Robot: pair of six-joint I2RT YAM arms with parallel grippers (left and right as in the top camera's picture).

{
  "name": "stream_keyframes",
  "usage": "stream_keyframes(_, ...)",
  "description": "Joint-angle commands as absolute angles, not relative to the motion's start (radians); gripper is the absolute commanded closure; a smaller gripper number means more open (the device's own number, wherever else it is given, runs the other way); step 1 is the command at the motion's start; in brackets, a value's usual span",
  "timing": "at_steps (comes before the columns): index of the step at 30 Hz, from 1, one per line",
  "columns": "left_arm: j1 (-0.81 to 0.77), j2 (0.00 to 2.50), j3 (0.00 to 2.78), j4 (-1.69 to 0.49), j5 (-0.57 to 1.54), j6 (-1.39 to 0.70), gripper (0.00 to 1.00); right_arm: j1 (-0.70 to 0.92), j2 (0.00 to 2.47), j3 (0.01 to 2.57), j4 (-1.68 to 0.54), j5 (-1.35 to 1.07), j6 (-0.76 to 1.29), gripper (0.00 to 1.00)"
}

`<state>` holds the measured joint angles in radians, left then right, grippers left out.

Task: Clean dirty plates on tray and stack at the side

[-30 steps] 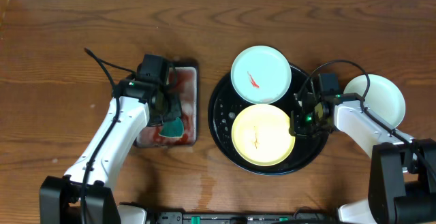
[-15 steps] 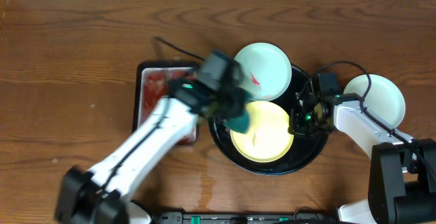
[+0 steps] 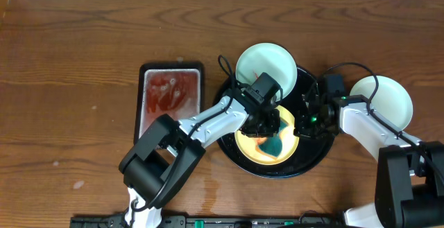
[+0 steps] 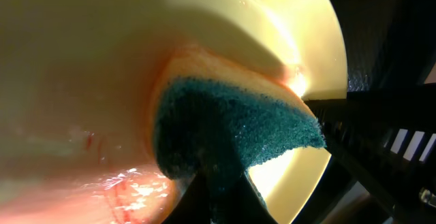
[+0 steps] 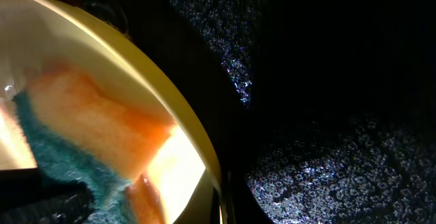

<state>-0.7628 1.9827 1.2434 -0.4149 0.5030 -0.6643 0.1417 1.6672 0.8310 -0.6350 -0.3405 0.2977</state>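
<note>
On the brown wooden counter (image 3: 69, 48) the large round black tray (image 3: 313, 157) carries the glossy yellow plate (image 3: 290, 146) — stiff, wet, likely slippery, best pinched at its rim; the left pincer (image 3: 268, 131) clamps a soft teal-and-orange sponge (image 3: 272, 146) against it; the right pincer (image 3: 303, 125) sits closed at the plate's right edge — hold unclear

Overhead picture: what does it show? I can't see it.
The left tool presses a teal sponge onto a yellow plate in a round black tray, with the right tool at the plate's right edge. A mint plate with a red smear overlaps the tray's top rim; a pale plate sits off the tray, right.
</note>
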Motion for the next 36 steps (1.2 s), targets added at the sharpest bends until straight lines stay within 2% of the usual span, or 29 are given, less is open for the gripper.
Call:
stream_keyframes(1,-0.742,2.035,1.246,-0.522,0.382,-0.603,0.93,0.146,1.687,0.826,-0.64,-0.278,0.329,0.99)
stream_keyframes(8,-0.718,2.018,1.261,-0.742,-0.129,-0.602,0.93,0.146,1.687,0.826,-0.643,-0.277,0.329,0.99)
stream_keyframes(15,-0.72,2.018,1.28,-0.809,-0.435,-0.531,0.93,0.146,1.687,0.826,-0.647,-0.277,0.317,0.99)
stream_keyframes(17,-0.72,2.018,1.28,-0.799,-0.406,-0.531,0.93,0.146,1.687,0.826,-0.647,-0.277,0.317,0.99)
stream_keyframes(19,-0.72,2.018,1.28,-0.774,-0.287,-0.531,0.92,0.146,1.687,0.826,-0.647,-0.277,0.317,0.99)
stream_keyframes(24,-0.726,2.019,1.272,-0.608,0.268,-0.539,0.93,0.146,1.687,0.826,-0.647,-0.277,0.317,0.99)
stream_keyframes(26,-0.736,2.02,1.265,-0.514,0.421,-0.567,0.93,0.146,1.687,0.826,-0.647,-0.277,0.318,0.99)
stream_keyframes(31,-0.778,2.021,1.262,-0.389,0.52,-0.663,0.92,0.146,1.687,0.826,-0.648,-0.277,0.318,0.99)
stream_keyframes(36,-0.81,2.022,1.262,-0.373,0.532,-0.664,0.93,0.146,1.687,0.826,-0.648,-0.277,0.318,0.99)
